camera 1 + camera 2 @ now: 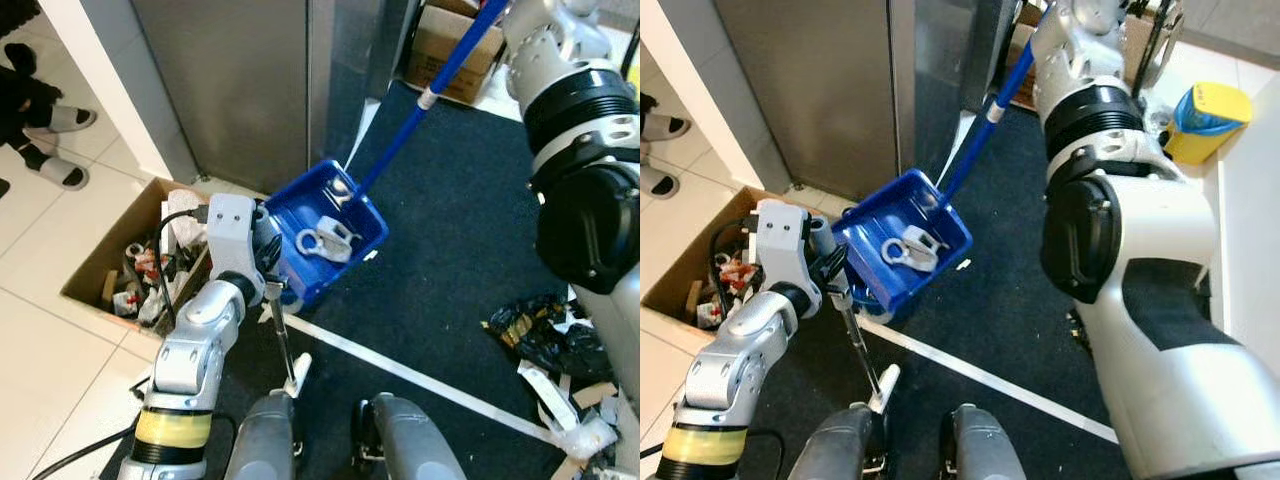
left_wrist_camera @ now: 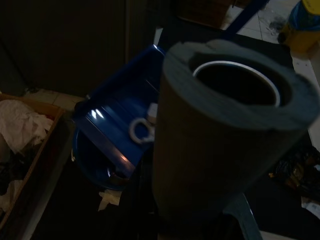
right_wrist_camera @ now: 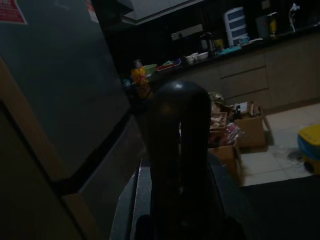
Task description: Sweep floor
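Dustpan point(image 1: 330, 232), blue plastic, long blue handle point(image 1: 440, 85): held off the dark carpet at centre frame, tray tilted toward the lower left, its long axis running from the upper right down to the lower left. Contents: white plastic scraps point(image 1: 325, 240) resting in the tray.

Open brown cardboard box point(image 1: 95, 270) holding mixed rubbish: stands on the pale tile floor at left of frame, just beside and below the low edge of the dustpan. The pan's lip points toward this box but looks not quite over it; judged step, tipping the sweepings into the box.

Left gripper point(image 1: 835, 272): at the low edge of the dustpan, between pan and box, the nearer arm to both. Whether its fingers are apart or closed cannot be told. A thin metal rod with a white tip point(image 1: 288, 355) hangs below it.

Right arm point(image 1: 580, 150): raised at upper right of frame, along the handle's upper end; its grip on the handle is out of sight.

Further litter: black and white wrappers point(image 1: 545, 335) on the carpet at lower right, not yet swept.
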Robot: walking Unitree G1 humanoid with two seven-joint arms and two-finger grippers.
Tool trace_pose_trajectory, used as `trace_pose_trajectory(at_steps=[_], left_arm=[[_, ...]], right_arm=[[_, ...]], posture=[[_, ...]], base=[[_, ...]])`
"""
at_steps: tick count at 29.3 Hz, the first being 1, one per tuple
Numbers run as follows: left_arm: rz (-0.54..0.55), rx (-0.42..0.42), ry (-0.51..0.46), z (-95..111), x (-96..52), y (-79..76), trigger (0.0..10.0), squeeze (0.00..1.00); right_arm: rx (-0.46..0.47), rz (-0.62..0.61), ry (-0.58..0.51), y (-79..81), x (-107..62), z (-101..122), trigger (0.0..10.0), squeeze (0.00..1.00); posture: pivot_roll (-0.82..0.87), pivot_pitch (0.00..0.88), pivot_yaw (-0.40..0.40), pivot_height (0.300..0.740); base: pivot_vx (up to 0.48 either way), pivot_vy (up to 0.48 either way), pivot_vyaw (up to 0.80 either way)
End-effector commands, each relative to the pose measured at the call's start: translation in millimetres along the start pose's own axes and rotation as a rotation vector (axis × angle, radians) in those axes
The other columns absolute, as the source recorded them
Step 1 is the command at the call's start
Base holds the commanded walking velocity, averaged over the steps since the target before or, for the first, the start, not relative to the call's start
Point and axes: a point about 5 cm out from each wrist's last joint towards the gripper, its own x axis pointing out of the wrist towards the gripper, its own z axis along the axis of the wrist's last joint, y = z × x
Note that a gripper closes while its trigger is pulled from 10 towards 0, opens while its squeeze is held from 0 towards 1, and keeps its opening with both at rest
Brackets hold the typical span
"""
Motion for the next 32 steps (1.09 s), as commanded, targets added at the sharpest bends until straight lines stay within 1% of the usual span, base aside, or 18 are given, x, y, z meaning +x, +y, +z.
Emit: trace_pose_trajectory(at_steps=[1, 3, 6, 8, 15, 19, 23, 27, 28, 30, 32], left_arm=[[-0.004, -0.042, 0.042, -11.4, -3.0, -5.5, 10.0, 0.0], [0.0, -0.043, 0.043, -11.9, -4.3, -6.1, 10.0, 0.0], [0.009, -0.048, 0.043, -13.1, -7.3, -6.4, 10.0, 0.0], [0.013, -0.053, 0.04, -12.9, -8.5, -7.6, 10.0, 0.0], [0.012, -0.056, 0.035, -12.1, -9.2, -10.4, 10.0, 0.0], [0.008, -0.056, 0.032, -11.4, -9.9, -11.7, 10.0, 0.0], [0.006, -0.053, 0.033, -11.3, -10.3, -11.5, 10.0, 0.0], [-0.005, -0.049, 0.032, -9.9, -9.0, -13.6, 10.0, 0.0], [-0.009, -0.047, 0.032, -9.3, -8.6, -14.0, 10.0, 0.0], [-0.009, -0.047, 0.032, -9.2, -8.5, -14.1, 10.0, 0.0], [-0.01, -0.045, 0.031, -8.9, -8.7, -13.7, 10.0, 0.0]], right_arm=[[0.106, -0.002, -0.059, 8.8, 0.2, 14.8, 10.0, 0.0], [0.119, 0.001, -0.054, 10.8, -1.0, 12.4, 10.0, 0.0], [0.13, 0.035, -0.071, 21.4, -5.9, 8.7, 10.0, 0.0], [0.125, 0.076, -0.107, 32.6, -10.2, 10.0, 10.0, 0.0], [0.136, 0.112, -0.17, 44.1, -15.0, 16.4, 10.0, 0.0], [0.12, 0.139, -0.228, 51.2, -19.1, 20.8, 10.0, 0.0], [0.085, 0.157, -0.287, 55.0, -22.2, 24.7, 10.0, 0.0], [0.032, 0.175, -0.351, 58.9, -25.1, 29.7, 10.0, 0.0], [0.004, 0.185, -0.378, 61.7, -26.9, 31.3, 10.0, 0.0], [-0.001, 0.188, -0.383, 62.2, -27.2, 31.5, 10.0, 0.0], [-0.043, 0.205, -0.408, 66.8, -30.0, 31.3, 10.0, 0.0]], posture=[[0.18, 0.077, -0.13, 0.74], [0.18, 0.078, -0.134, 0.74], [0.19, 0.082, -0.143, 0.74], [0.2, 0.084, -0.149, 0.74], [0.22, 0.082, -0.154, 0.74], [0.22, 0.079, -0.153, 0.74], [0.22, 0.077, -0.148, 0.74], [0.22, 0.076, -0.141, 0.74], [0.22, 0.076, -0.141, 0.74], [0.22, 0.076, -0.141, 0.74], [0.22, 0.078, -0.14, 0.74]], base=[[0.0, 0.0, 0.0], [0.0, 0.0, 0.0], [0.0, 0.0, 0.0], [0.0, 0.0, 0.0], [0.0, 0.0, 0.0], [0.0, 0.0, 0.0], [0.0, 0.0, 0.0], [0.0, 0.0, 0.0], [0.0, 0.0, 0.0], [0.0, 0.0, 0.0], [0.0, 0.0, 0.0]])
